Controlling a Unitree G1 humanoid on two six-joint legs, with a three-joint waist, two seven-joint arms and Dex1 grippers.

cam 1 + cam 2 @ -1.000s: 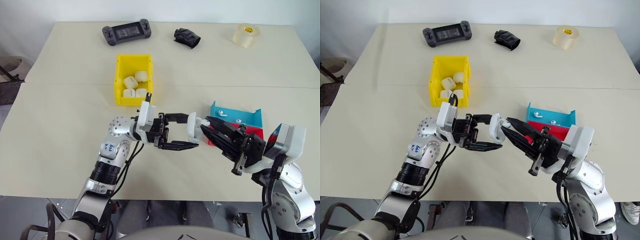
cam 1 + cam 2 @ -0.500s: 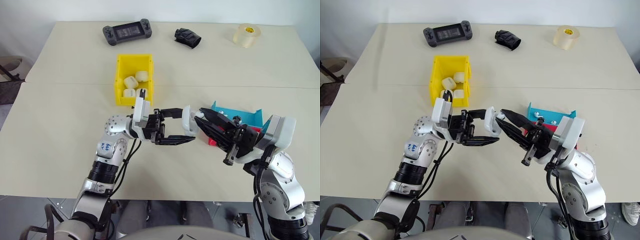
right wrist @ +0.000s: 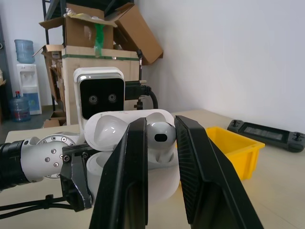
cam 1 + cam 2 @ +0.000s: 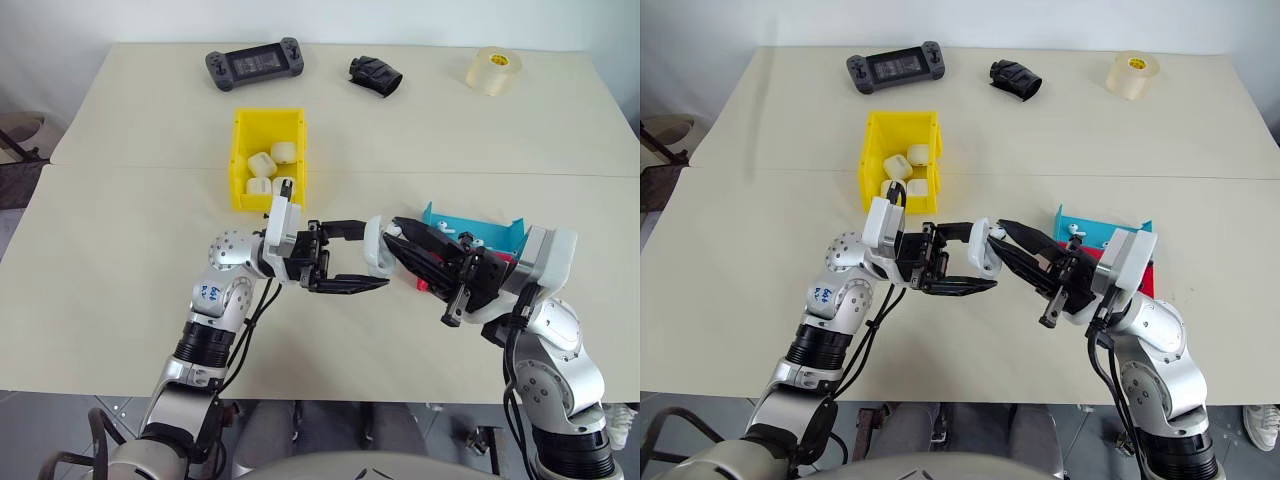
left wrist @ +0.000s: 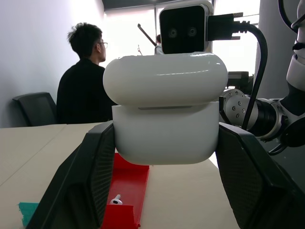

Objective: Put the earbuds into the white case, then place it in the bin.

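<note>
My left gripper [image 4: 374, 258] is shut on the white case [image 4: 372, 240], held above the table's middle with its lid up [image 3: 112, 126]. In the left wrist view the case [image 5: 166, 124] sits between both fingers. My right gripper [image 4: 397, 234] is shut on one of the earbuds [image 3: 158, 135], with its tip right at the case's open mouth. Two other earbuds lie in the teal tray [image 4: 490, 226], and one more [image 5: 114, 200] lies in the red tray [image 5: 131, 186]. The yellow bin [image 4: 236, 160] stands behind my left arm with several white cases inside.
A black game controller [image 4: 254, 67], a black object [image 4: 374, 75] and a roll of tape [image 4: 492, 70] lie along the table's far edge. The teal and red trays sit close under my right arm. A person [image 5: 86, 90] sits beyond the table.
My right arm has swung in and its fingertips have closed up to the case's opening with the earbud. The left gripper still holds the case in about the same place.
</note>
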